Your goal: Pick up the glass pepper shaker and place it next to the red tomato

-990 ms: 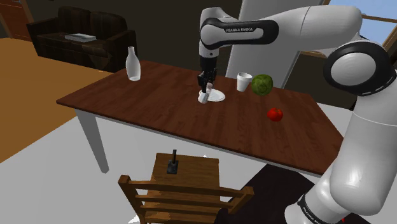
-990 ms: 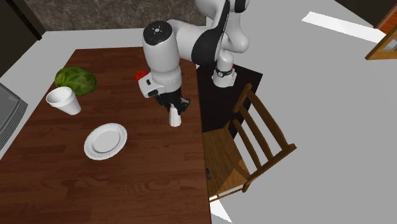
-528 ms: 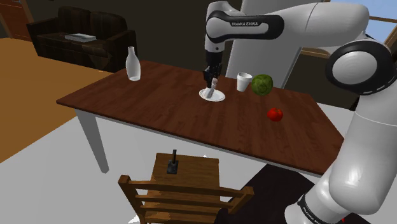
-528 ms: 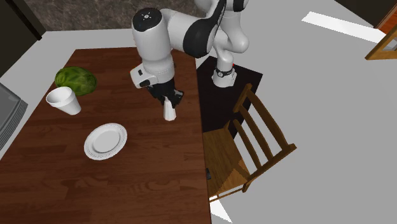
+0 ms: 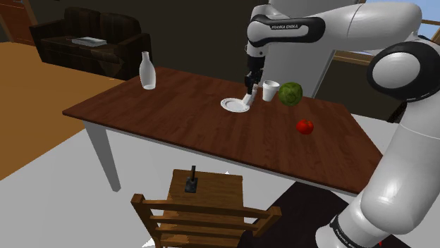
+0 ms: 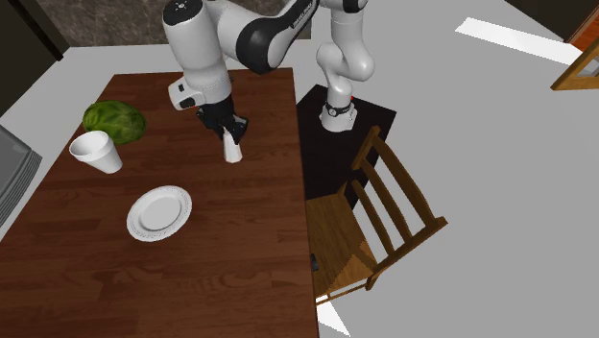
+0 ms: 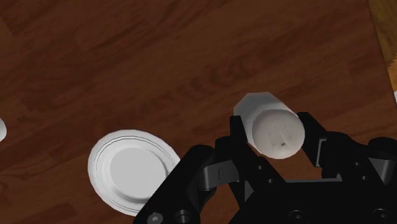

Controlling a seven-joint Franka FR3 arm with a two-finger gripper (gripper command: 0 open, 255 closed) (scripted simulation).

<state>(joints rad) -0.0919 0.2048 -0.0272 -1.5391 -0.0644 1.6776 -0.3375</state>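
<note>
Entry: the jaws are gripping the white pepper shaker point(image 7: 275, 132), one finger clasping each side, its dotted end facing the wrist camera. I am reading it as lifted clear of the worktop point(image 6: 240, 259), hanging over bare wood in the half nearer the chair-side long edge. The white plate point(image 6: 158, 212) is lying apart from it, toward the middle of the worktop.

The red tomato point(image 5: 304, 127) is sitting toward the end of the worktop nearest the stand, with open wood all round it. The green cabbage point(image 5: 290, 93) and the white cup point(image 5: 271, 90) are standing side by side near the far long edge, behind the tomato and apart from it. I am seeing bare wood between the shaker and the tomato.

A white bottle point(image 5: 147, 71) is standing near the far corner at the shoulder view's left, well apart from everything else. The wooden chair point(image 6: 384, 206) is standing against the near long edge, beside the stand.
</note>
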